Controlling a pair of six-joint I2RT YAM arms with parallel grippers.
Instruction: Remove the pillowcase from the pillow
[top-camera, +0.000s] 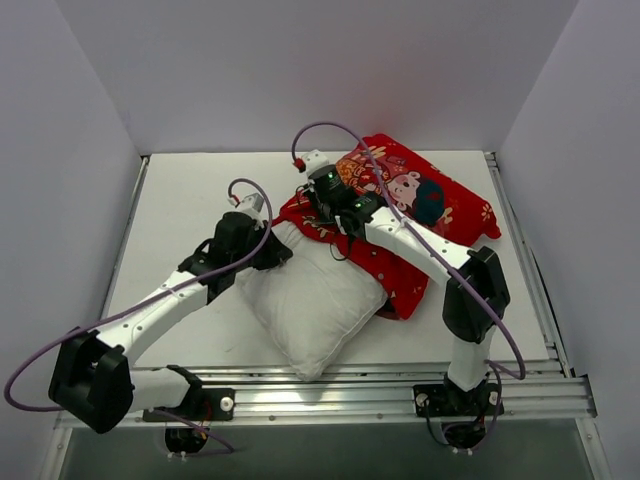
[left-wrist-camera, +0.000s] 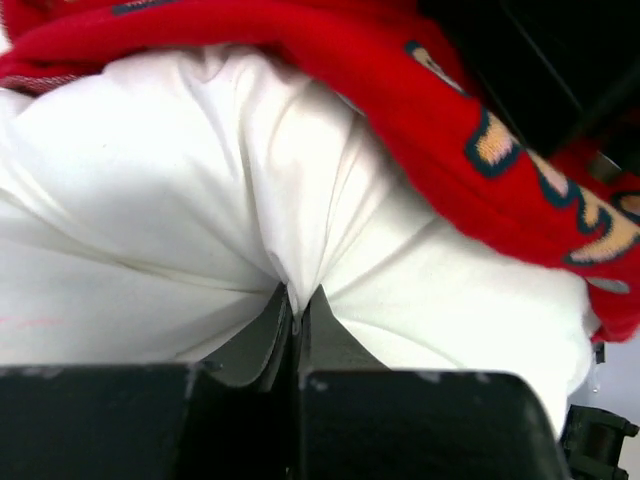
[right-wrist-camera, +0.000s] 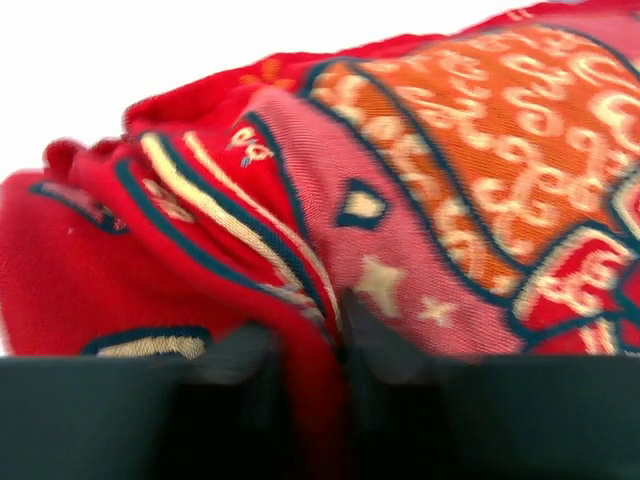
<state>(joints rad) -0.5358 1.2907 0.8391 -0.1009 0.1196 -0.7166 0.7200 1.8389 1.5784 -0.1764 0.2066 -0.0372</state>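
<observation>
The white pillow (top-camera: 312, 298) lies in the middle of the table, its near half bare. The red printed pillowcase (top-camera: 420, 200) is bunched over its far end and trails to the back right. My left gripper (top-camera: 276, 250) is shut on a pinched fold of the pillow (left-wrist-camera: 300, 230) at its left upper edge; the pillowcase (left-wrist-camera: 420, 90) hangs just beyond it. My right gripper (top-camera: 330, 205) is shut on a fold of the pillowcase (right-wrist-camera: 330, 240) at its bunched rim, with red cloth running between the fingers (right-wrist-camera: 385, 335).
The white table (top-camera: 190, 200) is walled by white panels on three sides. A metal rail (top-camera: 400, 385) runs along the near edge, and another runs down the right side (top-camera: 520, 240). The right arm's purple cable loops over the pillowcase.
</observation>
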